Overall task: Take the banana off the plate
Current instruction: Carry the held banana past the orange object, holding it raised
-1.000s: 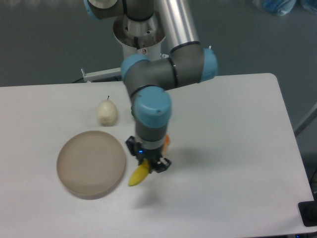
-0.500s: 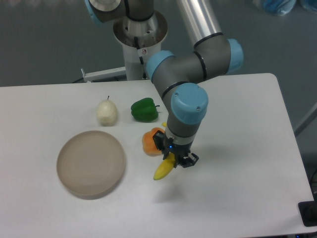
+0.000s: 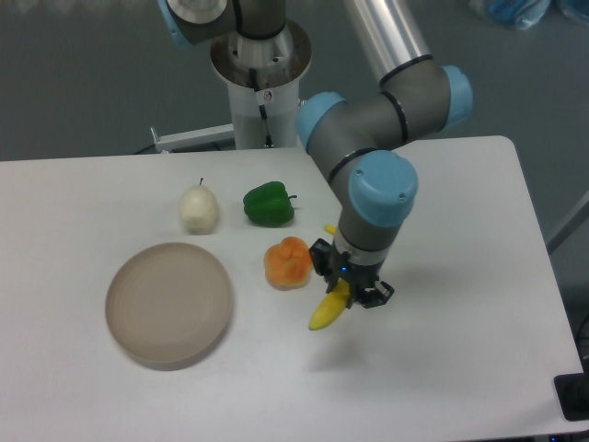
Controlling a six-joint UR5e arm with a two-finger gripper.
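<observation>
The bright yellow banana point(image 3: 329, 310) hangs tilted above the white table, right of centre, with my gripper point(image 3: 350, 288) shut on its upper part. Its lower tip points down and to the left, and a short yellow end shows above the fingers. The round beige plate point(image 3: 169, 304) lies at the left of the table with nothing on it, well away from the banana.
An orange lumpy fruit point(image 3: 288, 262) sits just left of the gripper. A green pepper point(image 3: 269, 204) and a pale pear point(image 3: 199, 209) lie further back. The arm's base column point(image 3: 261, 83) stands at the table's far edge.
The arm has carried the banana to the right, from beside the plate's rim to past the orange fruit. The green pepper and orange fruit, hidden before, have come into view.
</observation>
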